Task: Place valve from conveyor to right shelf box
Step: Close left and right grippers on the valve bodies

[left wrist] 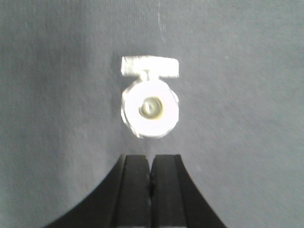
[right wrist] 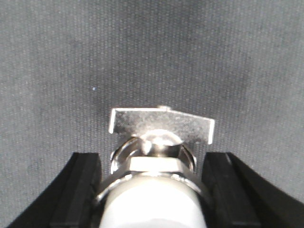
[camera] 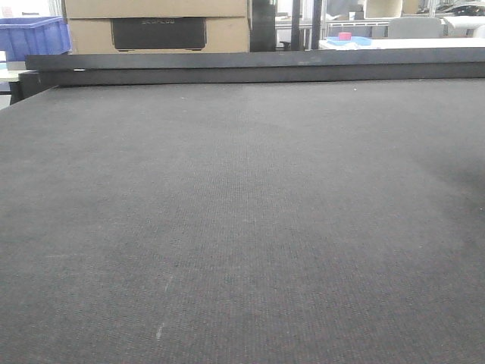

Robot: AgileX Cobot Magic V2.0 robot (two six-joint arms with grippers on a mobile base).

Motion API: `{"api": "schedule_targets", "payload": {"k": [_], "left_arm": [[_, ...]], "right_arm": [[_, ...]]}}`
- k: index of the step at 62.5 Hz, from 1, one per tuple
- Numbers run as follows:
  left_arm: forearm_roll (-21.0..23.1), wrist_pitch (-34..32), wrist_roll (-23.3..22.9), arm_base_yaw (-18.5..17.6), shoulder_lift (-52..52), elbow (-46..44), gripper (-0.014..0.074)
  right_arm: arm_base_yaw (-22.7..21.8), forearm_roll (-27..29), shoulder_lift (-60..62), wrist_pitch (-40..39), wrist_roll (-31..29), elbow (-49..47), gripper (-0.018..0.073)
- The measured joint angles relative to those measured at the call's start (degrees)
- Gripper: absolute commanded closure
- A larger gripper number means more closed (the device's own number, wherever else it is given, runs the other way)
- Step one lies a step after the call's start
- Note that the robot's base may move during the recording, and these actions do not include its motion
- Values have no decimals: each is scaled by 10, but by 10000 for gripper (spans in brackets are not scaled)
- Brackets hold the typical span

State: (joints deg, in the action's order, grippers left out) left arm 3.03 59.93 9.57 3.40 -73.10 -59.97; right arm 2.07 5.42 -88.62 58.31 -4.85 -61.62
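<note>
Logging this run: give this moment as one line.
left gripper: shut, short of pale round valve | right gripper: flanks silver metal T-handle valve, grip unclear | dark grey woven conveyor

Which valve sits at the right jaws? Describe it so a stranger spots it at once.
Start from the wide, dark grey woven conveyor belt. In the right wrist view, the right gripper holds a shiny silver metal valve between its black jaws. Its flat rectangular handle over a domed cap and hexagonal collar sets it apart from the plain fabric.
</note>
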Motion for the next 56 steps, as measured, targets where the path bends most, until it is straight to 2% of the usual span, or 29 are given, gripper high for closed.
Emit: {"api": "schedule_targets", "payload": {"k": [9, 14, 30, 43, 56], "left_arm": [[0, -15, 5, 0, -21, 0, 197], [0, -21, 7, 0, -32, 0, 133], [0, -46, 8, -1, -83, 0, 134], [-13, -55, 8, -28, -127, 0, 134], [-22, -61, 8, -31, -159, 0, 134]], "right_arm": [[0, 1, 0, -1, 0, 0, 724], [0, 1, 0, -1, 0, 0, 724], [0, 6, 0, -1, 0, 0, 724], [0, 7, 0, -2, 0, 0, 724], [0, 9, 0, -2, -1, 0, 724]]}}
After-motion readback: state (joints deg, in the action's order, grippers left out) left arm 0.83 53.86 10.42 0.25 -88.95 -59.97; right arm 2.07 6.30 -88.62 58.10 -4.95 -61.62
